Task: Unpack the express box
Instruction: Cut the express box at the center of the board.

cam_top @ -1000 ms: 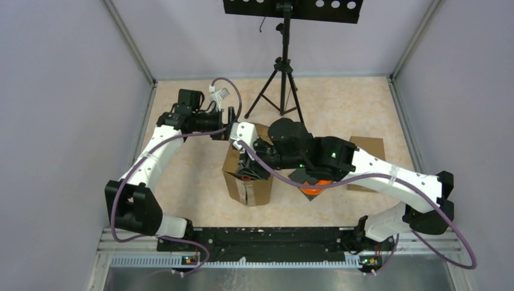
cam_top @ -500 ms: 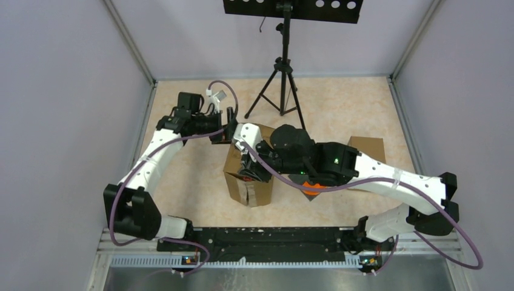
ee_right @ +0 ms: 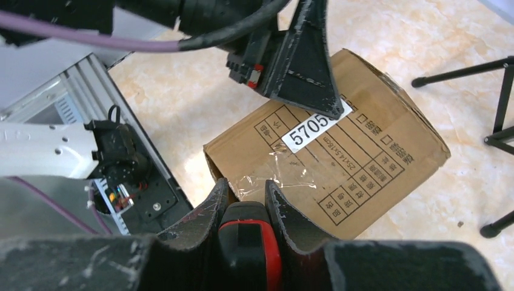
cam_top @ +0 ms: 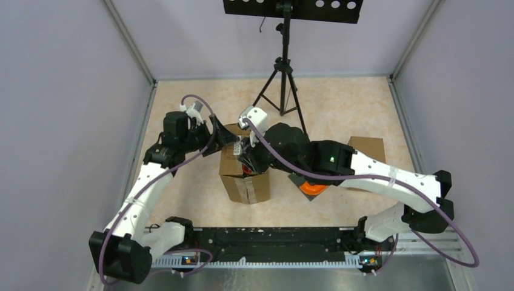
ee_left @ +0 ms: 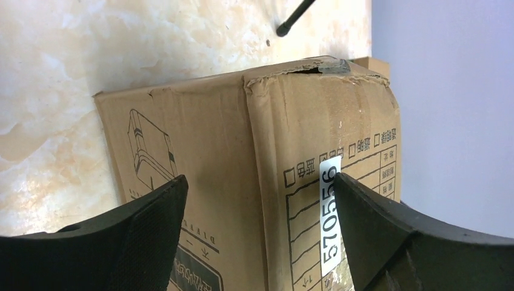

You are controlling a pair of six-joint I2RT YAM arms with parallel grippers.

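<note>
The express box (cam_top: 245,179) is a brown cardboard carton with a white number label (ee_left: 328,212), standing mid-table. My left gripper (cam_top: 223,137) is open and straddles its upper far-left corner. One finger (ee_left: 139,242) lies on the side face, and the other finger (ee_left: 388,242) lies on the label face. My right gripper (ee_right: 245,191) is shut on a black-and-red tool handle (ee_right: 248,248). It hovers just above the box's near end, by the torn clear tape (ee_right: 285,176). The tool's tip is hidden. The box (ee_right: 363,163) looks closed.
A black tripod (cam_top: 282,85) stands behind the box. A second piece of brown cardboard (cam_top: 370,148) lies at the right, and something orange (cam_top: 312,188) sits under the right arm. The metal rail (cam_top: 267,242) runs along the near edge. Walls close in both sides.
My left arm has shifted slightly and turned its gripper, which sits over the box's corner. The right wrist has turned upward. The box has shifted slightly left.
</note>
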